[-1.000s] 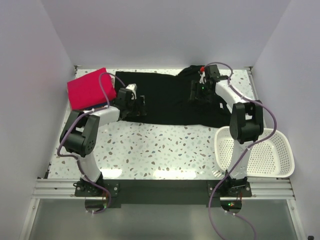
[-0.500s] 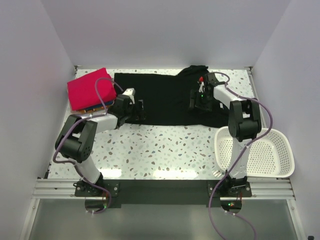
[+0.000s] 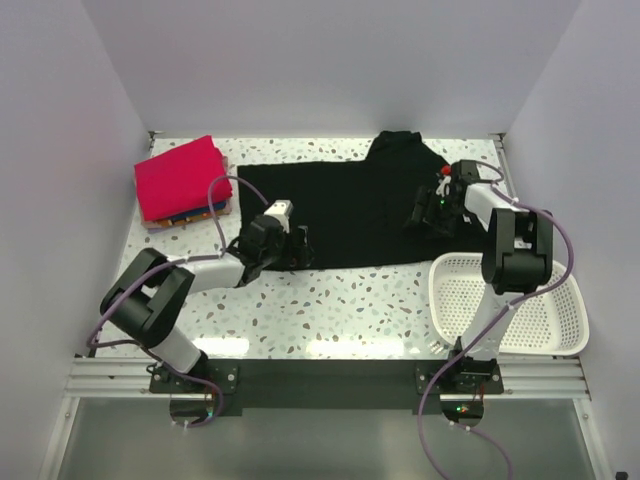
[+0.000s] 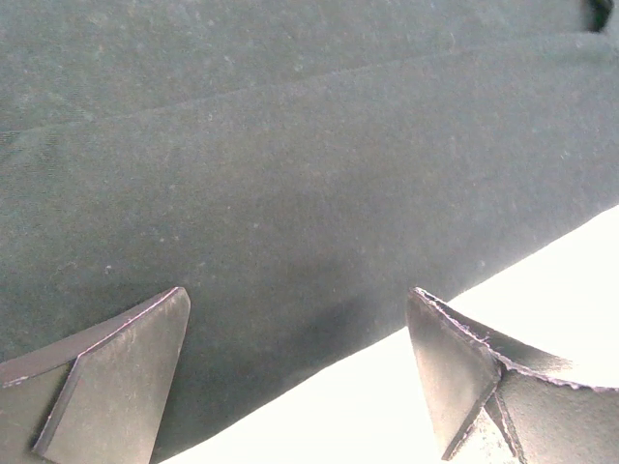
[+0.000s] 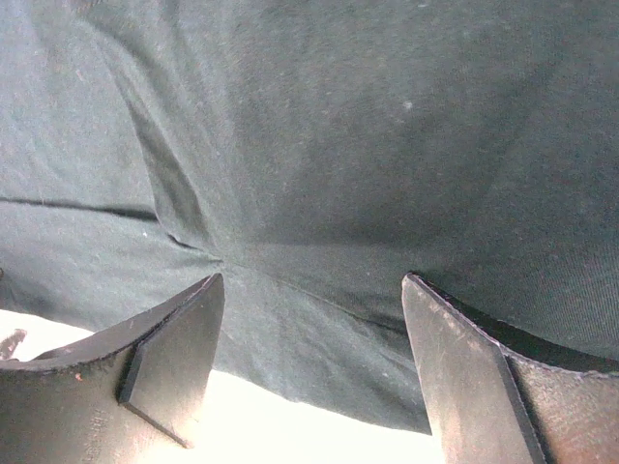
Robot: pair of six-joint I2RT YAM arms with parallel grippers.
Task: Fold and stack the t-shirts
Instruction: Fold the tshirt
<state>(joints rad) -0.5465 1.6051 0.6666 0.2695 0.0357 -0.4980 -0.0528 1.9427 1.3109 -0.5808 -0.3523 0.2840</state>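
Note:
A black t-shirt (image 3: 345, 205) lies spread flat across the back of the table. A bright pinkish-red folded t-shirt (image 3: 180, 178) tops a stack of coloured ones at the back left. My left gripper (image 3: 298, 248) is open and empty at the shirt's near left edge; the left wrist view shows the black cloth (image 4: 290, 174) between and beyond the fingers. My right gripper (image 3: 420, 213) is open and empty over the shirt's right side; the right wrist view shows wrinkled black cloth (image 5: 319, 145) and its hem between the fingers.
A white mesh basket (image 3: 530, 305) stands at the near right, beside the right arm. Grey walls close in the table on the left, back and right. Speckled tabletop (image 3: 330, 300) lies in front of the shirt.
The black shirt has shifted right and nearer, away from the red stack. My left gripper moved right and nearer along its edge. My right gripper moved right and slightly nearer.

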